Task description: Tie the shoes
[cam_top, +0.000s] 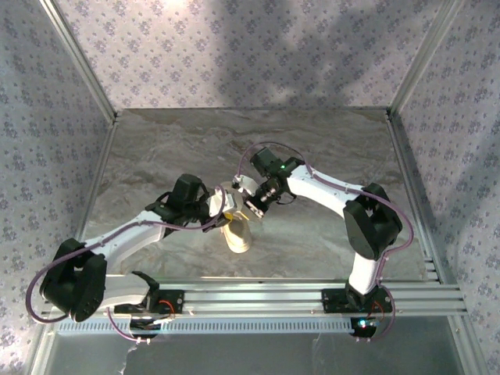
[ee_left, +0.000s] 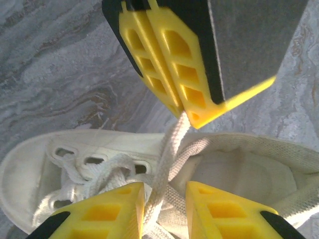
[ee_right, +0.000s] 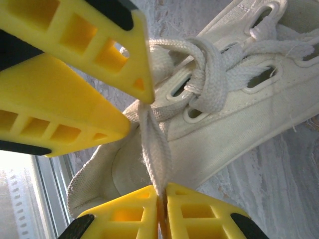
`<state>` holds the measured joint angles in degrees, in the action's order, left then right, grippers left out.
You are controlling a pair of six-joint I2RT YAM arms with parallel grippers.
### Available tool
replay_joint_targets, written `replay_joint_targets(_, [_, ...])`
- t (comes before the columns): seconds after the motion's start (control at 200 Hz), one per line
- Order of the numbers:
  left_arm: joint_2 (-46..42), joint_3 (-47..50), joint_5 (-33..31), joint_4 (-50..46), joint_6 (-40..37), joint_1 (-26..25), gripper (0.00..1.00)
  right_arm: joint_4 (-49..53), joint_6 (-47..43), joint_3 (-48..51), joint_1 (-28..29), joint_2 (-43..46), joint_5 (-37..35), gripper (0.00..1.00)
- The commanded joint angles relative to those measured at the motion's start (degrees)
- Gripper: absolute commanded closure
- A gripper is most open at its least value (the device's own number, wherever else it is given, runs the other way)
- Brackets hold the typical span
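The cream-white shoe (cam_top: 238,237) lies on the marble table between both arms, heel toward the near edge. My right gripper (ee_right: 162,194) is shut on a white lace (ee_right: 157,149) and holds it taut above the shoe's (ee_right: 239,114) eyelets. In the left wrist view that lace (ee_left: 172,149) runs from the right gripper (ee_left: 192,115) down through the gap of my left gripper (ee_left: 164,204). The left jaws stand apart around it, and the lace leans on the left finger. A loose crossing of laces (ee_right: 209,74) sits over the tongue. Both grippers meet just above the shoe's (ee_left: 124,144) opening.
The grey marble tabletop (cam_top: 312,141) spreads behind and to both sides of the shoe. Patterned walls with metal corner posts (cam_top: 78,58) enclose it. A metal rail (cam_top: 273,297) carrying the arm bases runs along the near edge.
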<state>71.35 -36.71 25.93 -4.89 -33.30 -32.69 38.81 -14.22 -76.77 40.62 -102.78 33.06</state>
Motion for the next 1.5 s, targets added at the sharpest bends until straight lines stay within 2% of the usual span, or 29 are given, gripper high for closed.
replay_joint_targets(0.0, [-0.7,-1.3,-0.4,3.2,-2.9,-0.4,0.74,1.1,0.9,-1.6,-0.4,0.0,2.3,0.88])
replay_joint_targets(0.145, [-1.2,-0.8,0.1,2.7,-2.8,-0.5,0.75,0.7,1.2,-1.9,-0.6,-0.3,3.0,0.88])
replay_joint_targets(0.3, [-1.6,-0.2,0.3,2.3,-2.5,-0.6,0.87,0.6,1.6,-2.3,-0.7,-0.6,3.6,0.88])
replay_joint_targets(0.53, [-2.6,0.9,1.1,1.6,-1.8,-0.8,0.85,0.7,1.9,-2.2,-0.8,-0.5,3.7,0.87])
replay_joint_targets(0.62, [-2.8,1.2,1.0,1.4,-1.7,-0.8,1.00,0.9,1.9,-2.2,-0.9,-0.6,3.7,0.86])
replay_joint_targets(0.695, [-3.4,1.5,0.8,1.4,-1.4,-0.9,1.00,0.7,2.2,-2.2,-1.2,-0.4,4.3,0.81])
replay_joint_targets(0.78, [-4.4,2.1,0.4,1.4,-1.2,-0.9,1.00,-0.1,3.5,-2.3,-2.0,0.3,5.3,0.66])
replay_joint_targets(0.944, [-5.7,3.6,-0.7,1.2,-0.7,-1.1,1.00,-2.2,7.2,-3.1,-4.9,0.1,7.8,0.57])
replay_joint_targets(1.194, [-7.6,5.5,-1.8,2.3,0.6,-1.5,1.00,6.3,7.6,-14.7,-3.4,-8.6,2.1,0.56])
replay_joint_targets(1.334, [-7.6,5.8,-2.2,2.3,0.7,-2.0,1.00,4.9,9.0,-17.0,-2.5,-13.0,3.4,0.56])
replay_joint_targets(1.494, [-7.8,5.8,-2.4,2.1,0.6,-2.1,1.00,6.3,8.9,-19.9,-0.6,-16.4,1.6,0.57])
